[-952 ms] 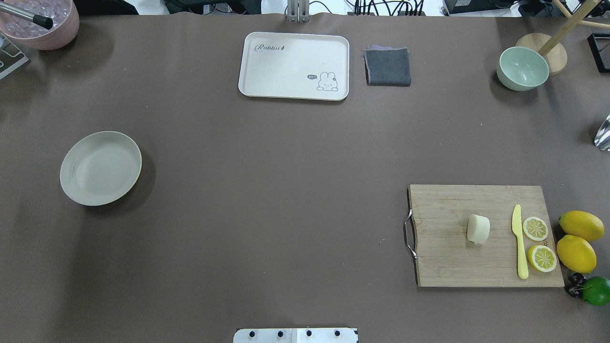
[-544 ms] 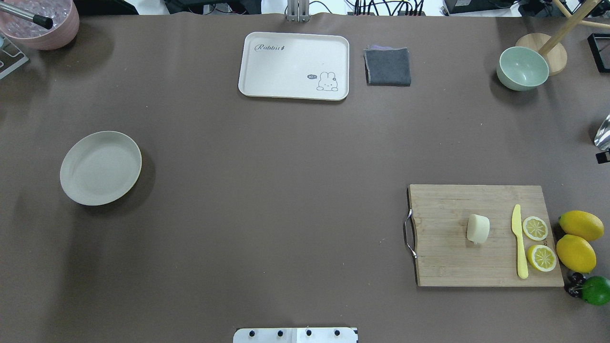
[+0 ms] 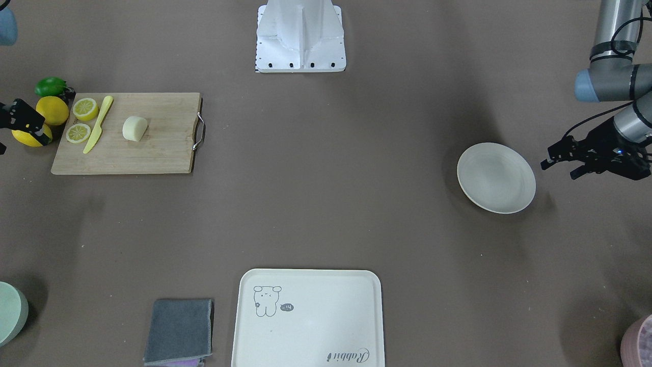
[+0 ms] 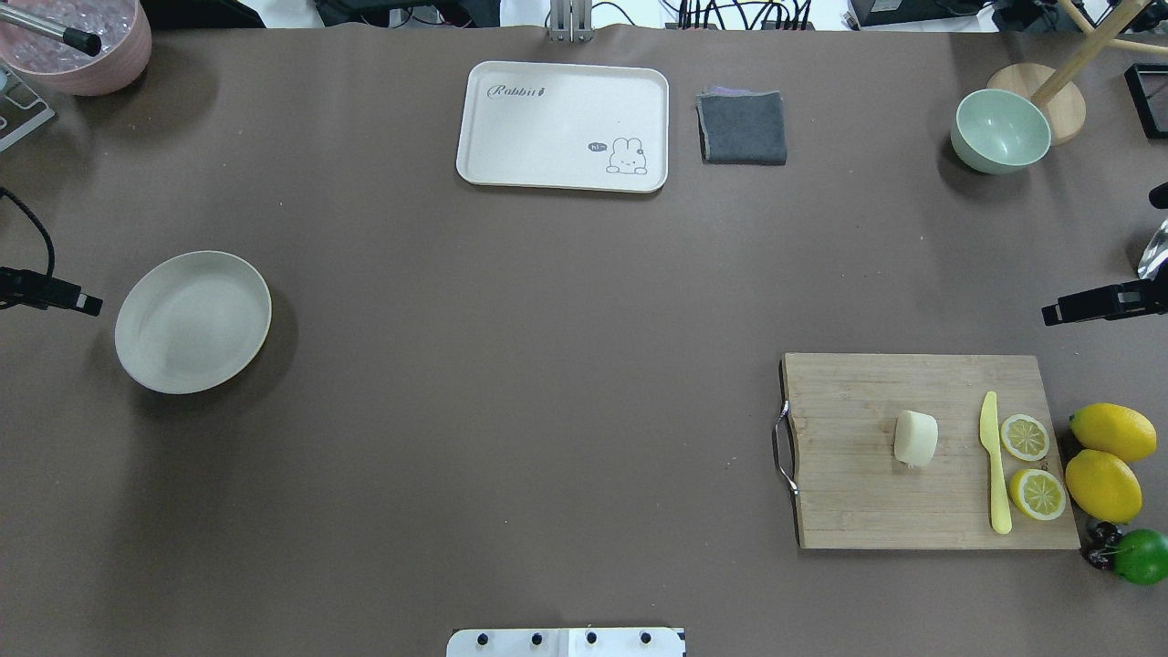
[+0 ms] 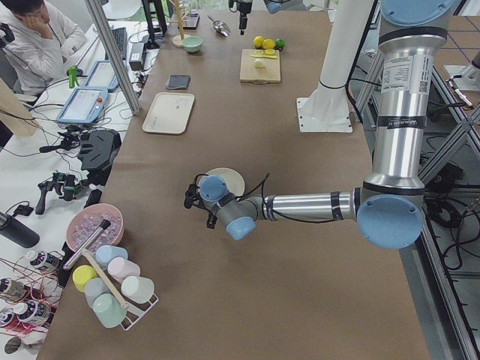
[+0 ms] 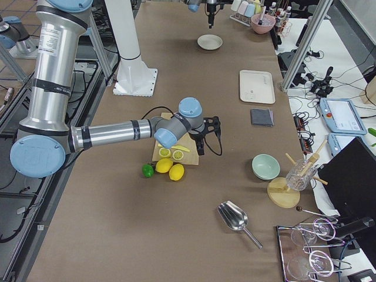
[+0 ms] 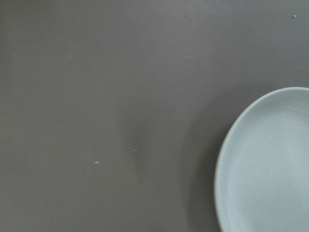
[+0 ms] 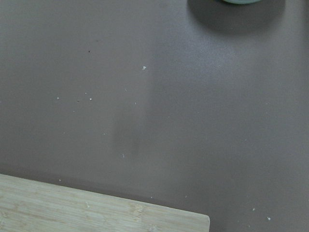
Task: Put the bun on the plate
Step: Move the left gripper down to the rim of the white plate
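Observation:
The bun [image 4: 915, 439] [image 3: 134, 128] is a pale cream lump lying on the wooden cutting board [image 4: 858, 493] at the table's right. The off-white round plate [image 4: 192, 321] [image 3: 496, 177] rests bare at the table's left; its rim also shows in the left wrist view as the plate [image 7: 270, 164]. My left gripper [image 3: 557, 170] [image 4: 87, 304] hovers just outside the plate's outer edge, open and holding nothing. My right gripper [image 4: 1058, 315] [image 3: 18, 127] hangs beyond the board's far right corner, apart from the bun, and looks open and unloaded.
A yellow knife [image 4: 995, 465], two lemon slices [image 4: 1025, 437], whole lemons [image 4: 1111, 432] and a lime [image 4: 1141, 557] crowd the board's right end. At the back stand a cream tray [image 4: 563, 126], a grey cloth [image 4: 743, 128] and a green bowl [image 4: 1000, 131].
Both grippers have come into the overhead view: the right one slid in from the right edge, the left one appeared at the left edge beside the plate. Bun and plate have not moved.

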Motion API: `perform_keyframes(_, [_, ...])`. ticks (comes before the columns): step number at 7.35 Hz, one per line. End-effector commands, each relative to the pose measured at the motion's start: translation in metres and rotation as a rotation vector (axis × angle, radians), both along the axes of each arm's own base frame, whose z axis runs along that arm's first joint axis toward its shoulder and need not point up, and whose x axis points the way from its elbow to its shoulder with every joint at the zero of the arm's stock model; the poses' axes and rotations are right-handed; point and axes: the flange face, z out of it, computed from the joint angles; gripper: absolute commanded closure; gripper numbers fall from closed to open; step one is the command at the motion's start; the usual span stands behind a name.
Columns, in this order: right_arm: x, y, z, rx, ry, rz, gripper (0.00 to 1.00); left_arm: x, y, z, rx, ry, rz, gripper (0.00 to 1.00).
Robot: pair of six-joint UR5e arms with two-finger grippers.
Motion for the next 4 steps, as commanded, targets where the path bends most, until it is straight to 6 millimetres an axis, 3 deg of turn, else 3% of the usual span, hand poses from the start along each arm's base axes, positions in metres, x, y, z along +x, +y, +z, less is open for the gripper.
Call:
perform_keyframes(1, [-0.0006,-0.0001,-0.0010,0.002,-0.001,0.001,0.00,0.0252,-0.0009,-0.0049,0.000,0.006,0.003,0.03])
perform_keyframes(2, [-0.0006,-0.0001,-0.0010,0.002,-0.001,0.001,0.00,0.0297,-0.0054,-0.0055,0.009,0.012,0.005,0.05])
perform_keyframes(3, [-0.0006,-0.0001,-0.0010,0.002,-0.001,0.001,0.00,0.0299,-0.0040,-0.0015,0.015,0.018,0.005,0.17])
perform_keyframes(4, [-0.0006,-0.0001,-0.0010,0.002,-0.001,0.001,0.00,0.0298,-0.0039,-0.0001,0.014,0.017,0.005,0.39])
